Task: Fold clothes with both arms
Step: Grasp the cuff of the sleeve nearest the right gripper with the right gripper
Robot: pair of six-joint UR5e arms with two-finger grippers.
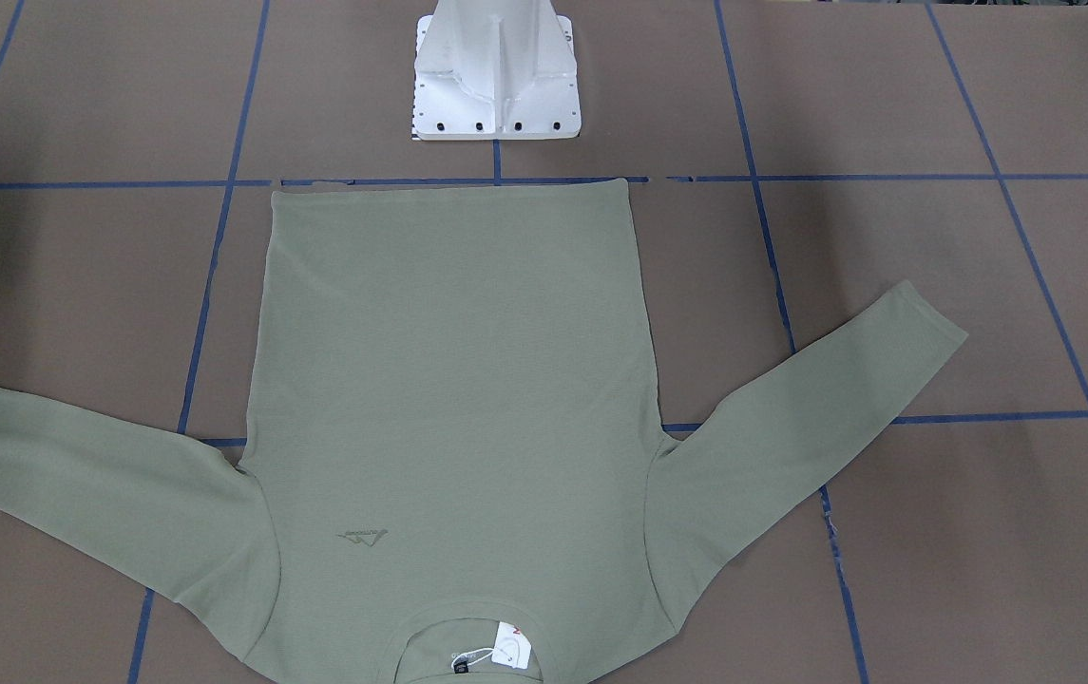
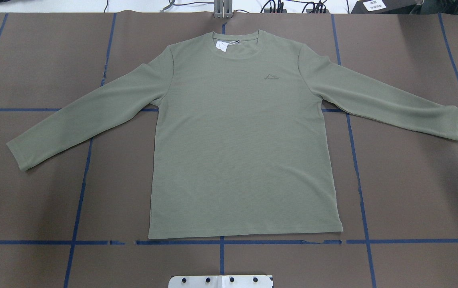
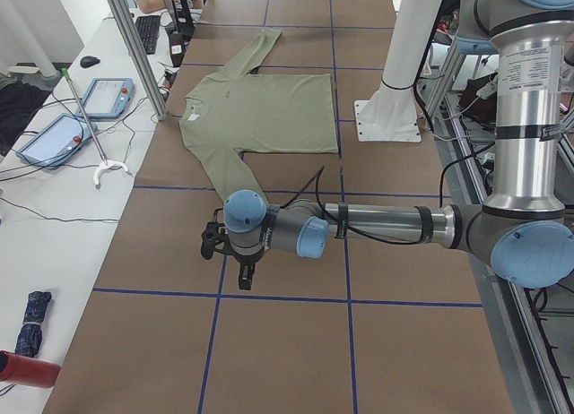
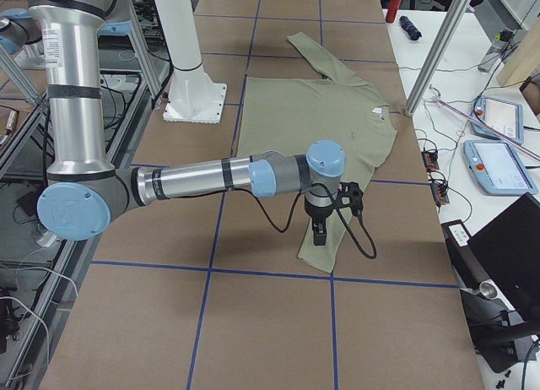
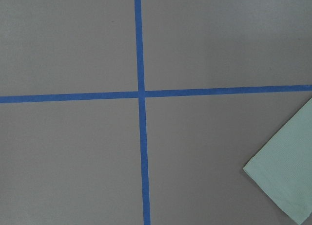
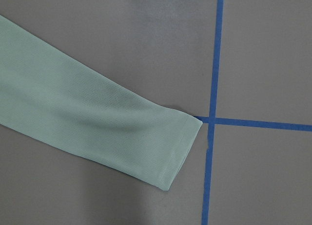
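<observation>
The sage-green long-sleeved shirt (image 2: 245, 140) lies flat and front up on the brown table, collar and white tag (image 2: 221, 46) on the side away from the robot, both sleeves spread outward. My left gripper (image 3: 244, 275) hangs over the bare table just beyond one cuff (image 5: 287, 186). My right gripper (image 4: 319, 234) hovers above the other sleeve's cuff (image 6: 175, 147). Both grippers appear only in the side views, so I cannot tell whether they are open or shut. Neither arm shows in the overhead or front-facing views.
Blue tape lines (image 2: 221, 242) grid the table. The white pedestal base (image 1: 496, 76) stands near the shirt's hem. A side bench holds tablets (image 3: 54, 136), a red bottle (image 3: 27, 369) and cables. Aluminium frame posts (image 3: 134, 47) stand at the table's edge.
</observation>
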